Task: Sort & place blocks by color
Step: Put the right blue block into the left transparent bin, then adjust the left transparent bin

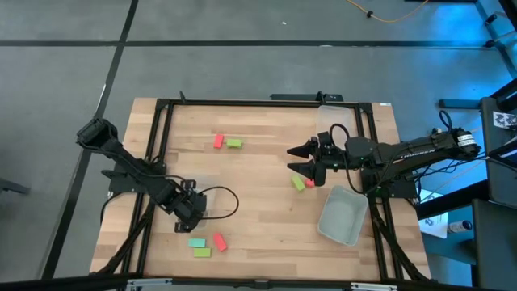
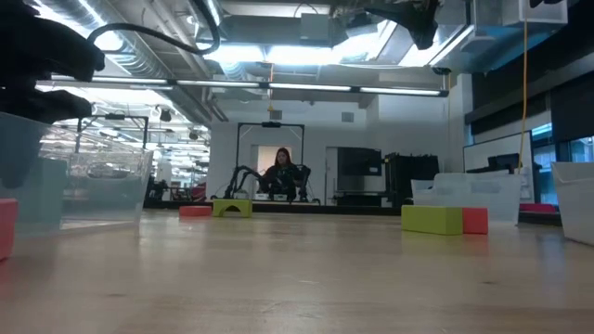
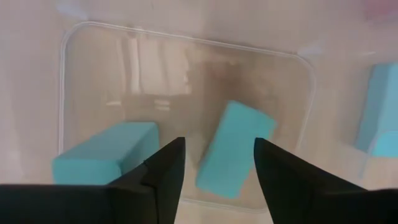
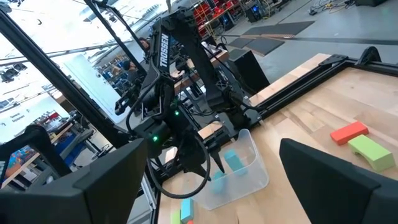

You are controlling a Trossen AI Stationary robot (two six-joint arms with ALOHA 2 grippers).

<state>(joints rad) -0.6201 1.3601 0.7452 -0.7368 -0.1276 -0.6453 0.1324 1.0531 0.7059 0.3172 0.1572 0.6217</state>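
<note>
- Blocks: we see two teal blocks [image 3: 231, 149] lying in a clear tub [image 3: 186, 46] near the table's [image 1: 258, 218] left edge.
- Left gripper [image 3: 214, 177] hangs over that tub, jaws parted, gripping nothing.
- Right gripper [image 1: 300, 159] hovers near the right edge, wide open and empty.
- More blocks lie by the front edge, far edge and right side.

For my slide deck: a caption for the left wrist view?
Left end effector open above a clear tub holding two teal blocks.
</note>
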